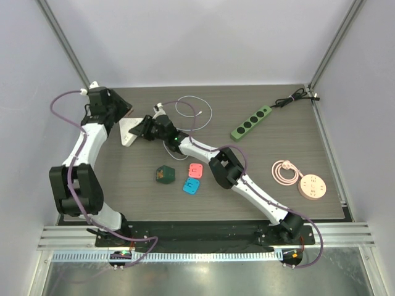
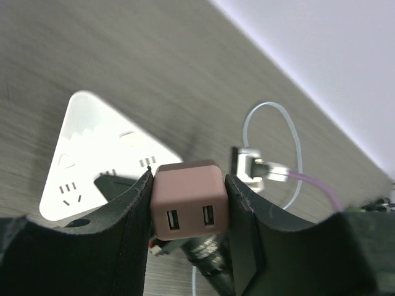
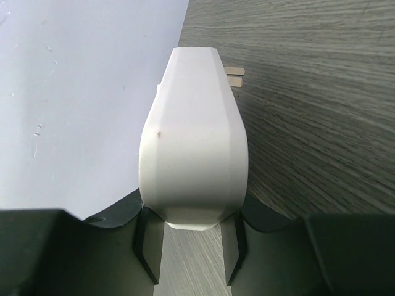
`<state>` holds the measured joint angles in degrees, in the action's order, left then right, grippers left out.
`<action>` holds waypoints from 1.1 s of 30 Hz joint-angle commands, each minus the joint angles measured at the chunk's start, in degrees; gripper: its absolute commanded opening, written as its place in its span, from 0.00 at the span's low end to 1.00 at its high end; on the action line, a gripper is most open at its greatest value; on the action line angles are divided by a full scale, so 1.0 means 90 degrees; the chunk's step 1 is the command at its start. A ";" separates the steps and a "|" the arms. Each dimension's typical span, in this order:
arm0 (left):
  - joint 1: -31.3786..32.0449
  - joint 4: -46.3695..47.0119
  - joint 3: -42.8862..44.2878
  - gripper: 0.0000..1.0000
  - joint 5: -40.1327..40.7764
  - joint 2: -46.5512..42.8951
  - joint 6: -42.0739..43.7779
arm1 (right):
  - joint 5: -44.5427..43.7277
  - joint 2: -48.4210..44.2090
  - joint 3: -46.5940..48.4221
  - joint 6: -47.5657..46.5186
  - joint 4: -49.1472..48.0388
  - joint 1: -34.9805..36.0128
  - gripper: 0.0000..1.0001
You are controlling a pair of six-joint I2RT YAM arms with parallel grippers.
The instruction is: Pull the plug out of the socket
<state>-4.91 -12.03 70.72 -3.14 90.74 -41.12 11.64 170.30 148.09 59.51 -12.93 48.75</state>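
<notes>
Clamping a pink 2-port USB cube (image 2: pixel 186 203) is the left pincer (image 2: pixel 188 180); the right pincer (image 3: pixel 192 219) holds a white socket (image 3: pixel 194 142).

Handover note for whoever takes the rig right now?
Left pincer: shut on the pink USB plug.
Right pincer: shut on the edge of the white socket, bracing it.
Both things are at the far-left of the table.
Done: both grasps.
The plug's prongs have cleared the socket.
Left to do: no more pulling.
</notes>
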 commanded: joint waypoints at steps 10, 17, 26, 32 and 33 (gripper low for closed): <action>-0.0353 0.0224 -0.0289 0.00 -0.0297 -0.0823 -0.0236 | -0.0443 0.0170 0.0166 -0.0664 0.0704 -0.0114 0.31; -0.0353 0.0156 -0.0465 0.00 0.0046 -0.1283 -0.0021 | -0.0405 -0.0240 0.0108 -0.0752 0.0802 -0.0280 0.69; -0.0353 0.0116 -0.0484 0.00 -0.0003 -0.1361 -0.0030 | -0.0152 -0.1138 -0.0468 -0.0304 0.1726 -0.0787 0.88; -0.0178 0.0058 -0.0358 0.00 -0.0403 -0.1138 -0.0021 | 0.0357 -0.1646 -0.0858 -0.0166 0.1905 -0.0778 0.91; -0.0081 -0.0029 -0.0280 0.00 -0.0413 -0.0934 0.0047 | 0.0396 -0.1869 -0.0975 -0.0244 0.1925 -0.0749 0.91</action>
<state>-7.49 -12.53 65.80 -4.51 80.40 -42.41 12.36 160.81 141.03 57.69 1.15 40.66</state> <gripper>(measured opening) 0.468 0.909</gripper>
